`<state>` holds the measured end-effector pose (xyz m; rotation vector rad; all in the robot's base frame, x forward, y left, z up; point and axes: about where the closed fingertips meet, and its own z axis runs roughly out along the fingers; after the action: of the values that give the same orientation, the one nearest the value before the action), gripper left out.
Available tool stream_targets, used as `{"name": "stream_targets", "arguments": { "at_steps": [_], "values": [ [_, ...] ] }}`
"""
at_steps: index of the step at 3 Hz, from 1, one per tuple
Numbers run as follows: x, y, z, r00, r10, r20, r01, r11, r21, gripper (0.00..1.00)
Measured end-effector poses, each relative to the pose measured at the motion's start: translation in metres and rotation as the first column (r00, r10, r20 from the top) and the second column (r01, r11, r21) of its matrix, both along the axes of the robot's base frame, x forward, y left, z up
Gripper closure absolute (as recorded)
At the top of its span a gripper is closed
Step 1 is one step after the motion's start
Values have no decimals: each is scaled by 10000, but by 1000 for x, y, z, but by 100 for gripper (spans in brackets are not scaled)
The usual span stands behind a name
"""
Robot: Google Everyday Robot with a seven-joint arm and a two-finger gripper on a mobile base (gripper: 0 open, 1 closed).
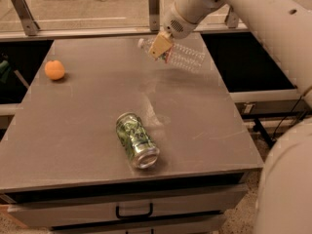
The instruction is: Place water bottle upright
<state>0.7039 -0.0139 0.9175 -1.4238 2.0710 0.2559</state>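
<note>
As its tan fingers (158,44) close on the water bottle (187,58) near the neck, the gripper (161,50) hangs over the far part of the bench (219,130), a little right of centre. The water bottle is clear and ribbed, and its white cap pokes out to the left of the fingers. A trace of red print shows just beneath them. It lies close to level, cap end slightly higher and base dipping to the right, and it appears to be held clear of the bench top, with a faint dark smear on the surface below. The white arm (253,9) reaches in from the upper right, its wrist angled down and left. Nearer the front, a green can (137,140) lies on its side. An orange ball (54,69) sits near the left edge.
</note>
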Motion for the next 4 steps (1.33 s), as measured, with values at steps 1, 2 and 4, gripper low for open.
{"name": "stream_targets", "arguments": {
  "at_steps": [1, 2, 4],
  "values": [
    [7, -23, 38, 9956, 357, 863, -503, 9836, 1734, 100],
    [13, -54, 66, 9842, 592, 1667, -1238, 9035, 4103, 100],
    [-12, -78, 112, 9581, 990, 2689, -2751, 5802, 7666, 100]
  ]
}}
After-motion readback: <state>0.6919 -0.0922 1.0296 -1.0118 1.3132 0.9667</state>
